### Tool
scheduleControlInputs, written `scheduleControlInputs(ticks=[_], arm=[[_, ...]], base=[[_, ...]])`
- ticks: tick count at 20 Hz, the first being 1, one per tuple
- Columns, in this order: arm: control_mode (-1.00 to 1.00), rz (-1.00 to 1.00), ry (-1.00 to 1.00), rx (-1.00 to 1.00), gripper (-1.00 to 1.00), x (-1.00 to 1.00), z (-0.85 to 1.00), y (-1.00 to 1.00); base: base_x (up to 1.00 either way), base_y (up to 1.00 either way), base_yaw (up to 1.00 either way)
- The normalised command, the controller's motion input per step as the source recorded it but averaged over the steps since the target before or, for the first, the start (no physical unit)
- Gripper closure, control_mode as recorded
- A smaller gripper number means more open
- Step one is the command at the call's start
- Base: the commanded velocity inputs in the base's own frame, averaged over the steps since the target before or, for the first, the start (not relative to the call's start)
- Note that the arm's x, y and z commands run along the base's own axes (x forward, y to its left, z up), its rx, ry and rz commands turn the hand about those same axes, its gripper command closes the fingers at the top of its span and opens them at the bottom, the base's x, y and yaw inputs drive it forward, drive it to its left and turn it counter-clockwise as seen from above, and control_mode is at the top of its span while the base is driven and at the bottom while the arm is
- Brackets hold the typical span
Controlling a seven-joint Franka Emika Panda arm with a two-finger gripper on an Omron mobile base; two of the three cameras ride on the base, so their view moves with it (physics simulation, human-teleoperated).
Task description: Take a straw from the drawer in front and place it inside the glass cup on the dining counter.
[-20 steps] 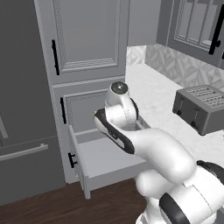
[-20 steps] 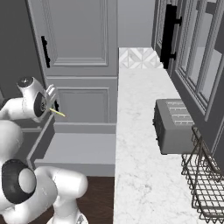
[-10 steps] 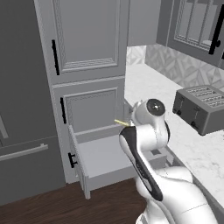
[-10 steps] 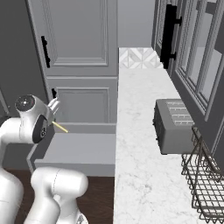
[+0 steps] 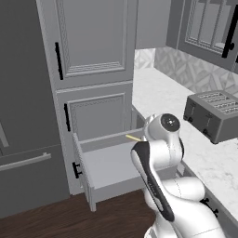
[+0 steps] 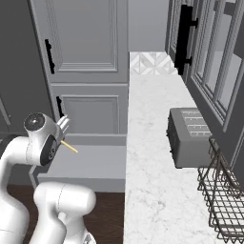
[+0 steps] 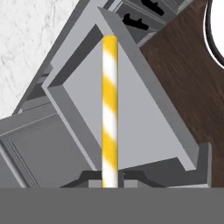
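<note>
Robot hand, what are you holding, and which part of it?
The hand holds the yellow-and-white striped straw by one end; the rest sticks out over the open drawer.

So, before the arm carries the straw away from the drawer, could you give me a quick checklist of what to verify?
1. Straw in the gripper, clamped at its lower end: ok.
2. Straw lifted out of the drawer, seen in the air above it in both base views: ok.
3. Straw whole and straight: ok.
4. Drawer left pulled open, may need closing: not ok.
5. Toaster on the worktop stands well aside of the arm: ok.
6. Glass cup and dining counter located: cannot tell.
</note>
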Motion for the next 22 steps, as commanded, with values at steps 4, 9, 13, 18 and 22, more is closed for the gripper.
scheduleControlInputs(ticks=[4,9,13,18,22], arm=[[-1.0,0.0,0.1,-0.02,1.0,0.0,0.0,0.0],[-1.0,0.0,0.08,-0.02,1.0,0.0,0.0,0.0],[1.0,0.0,0.01,0.0,1.0,-0.01,0.0,0.0],[1.0,0.0,0.0,0.0,1.0,0.0,0.0,0.0],[1.0,0.0,0.0,0.0,1.0,0.0,0.0,0.0]], base=[[0.0,0.0,0.0],[0.0,0.0,0.0],[-0.19,0.12,0.09],[-0.55,0.52,0.32],[-0.37,0.91,0.46]])
